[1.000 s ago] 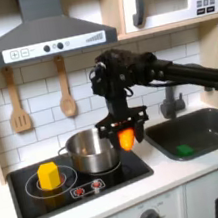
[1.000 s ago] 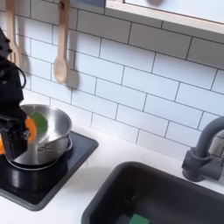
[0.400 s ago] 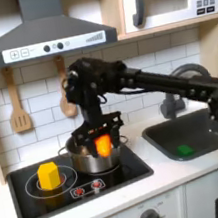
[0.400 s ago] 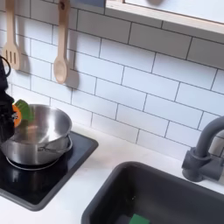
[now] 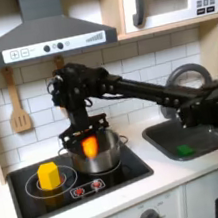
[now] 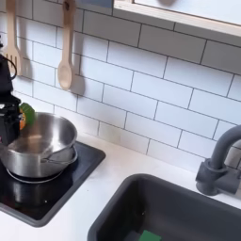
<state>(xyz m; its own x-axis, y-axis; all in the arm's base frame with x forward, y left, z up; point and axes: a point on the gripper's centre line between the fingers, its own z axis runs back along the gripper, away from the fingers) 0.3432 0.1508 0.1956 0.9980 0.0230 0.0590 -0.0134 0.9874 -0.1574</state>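
My claw point(image 5: 89, 145) is pinched on the orange carrot point(image 5: 90, 146) and holds it over the left side of the silver pot point(image 5: 101, 155). A yellow block point(image 5: 49, 174) sits nearby on the stove point(image 5: 132, 168).

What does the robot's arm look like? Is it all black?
Yes, mostly. In the first exterior view the arm is black all over, made of chunky blocks joined by straight bars, like a bendy crane. Dark cables run along it. At its end sits the gripper, also black, with two flat fingers. No writing or stickers can be made out.
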